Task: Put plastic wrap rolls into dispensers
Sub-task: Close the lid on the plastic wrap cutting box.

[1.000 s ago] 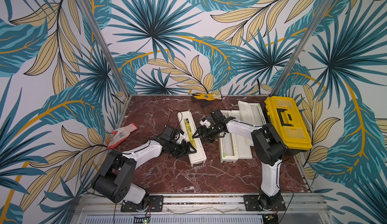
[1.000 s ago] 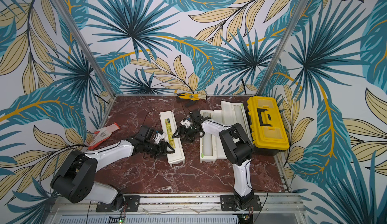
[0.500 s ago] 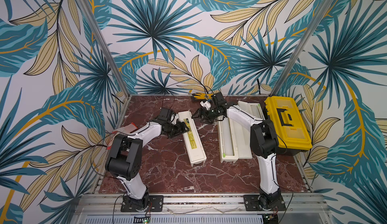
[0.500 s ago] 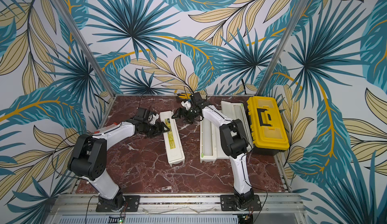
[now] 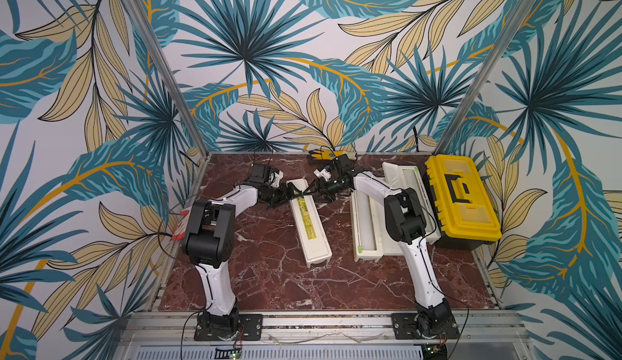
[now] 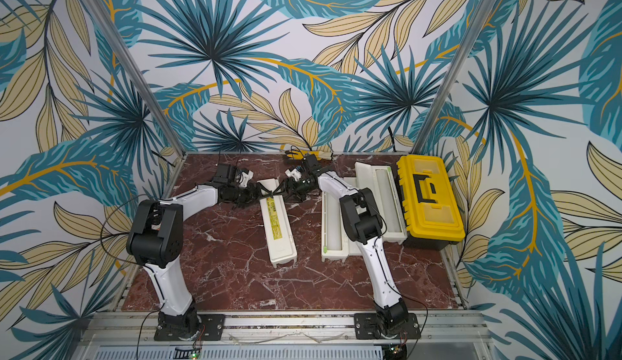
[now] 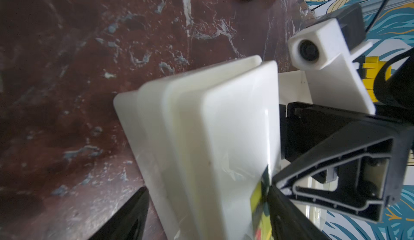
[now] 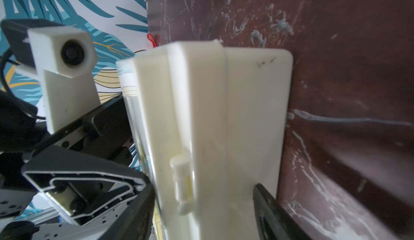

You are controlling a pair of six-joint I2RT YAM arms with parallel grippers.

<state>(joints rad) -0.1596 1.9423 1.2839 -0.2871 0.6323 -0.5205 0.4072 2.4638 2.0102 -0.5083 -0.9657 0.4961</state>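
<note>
Evidently the step in hand concerns the lid of the long cream-white plastic dispenser with the yellow label [image 5: 308, 222]. It lies closed mid-counter, running from the far edge toward the near edge, and both arms meet at its far end. The left pincer [image 5: 290, 193] has its jaws spread wide astride that end, not visibly clamping. The right pincer [image 5: 311, 190] straddles it from the opposite side with one finger close against the lid, and I cannot tell whether it pinches. To do this well, one pincer should steady the base while the other works only the lid near the small latch tab [image 8: 183, 182]. It should go slowly, so the light box does not skid on the dark red marble counter [image 5: 269, 274] and the crossing fingers do not collide. Translucent-white plastic wrap rolls [image 5: 368, 220] seem to lie in the troughs of the two open cream dispensers [image 5: 400, 176] toward the right edge, beside the yellow-and-black toolbox [image 5: 461, 203]; the right arm covers part of them. Whether a roll sits inside the closed box is hidden, though a crinkle of clear film [image 7: 226, 173] at its seam hints so. Both wrist views are blurred and cut off the fingers.
</note>
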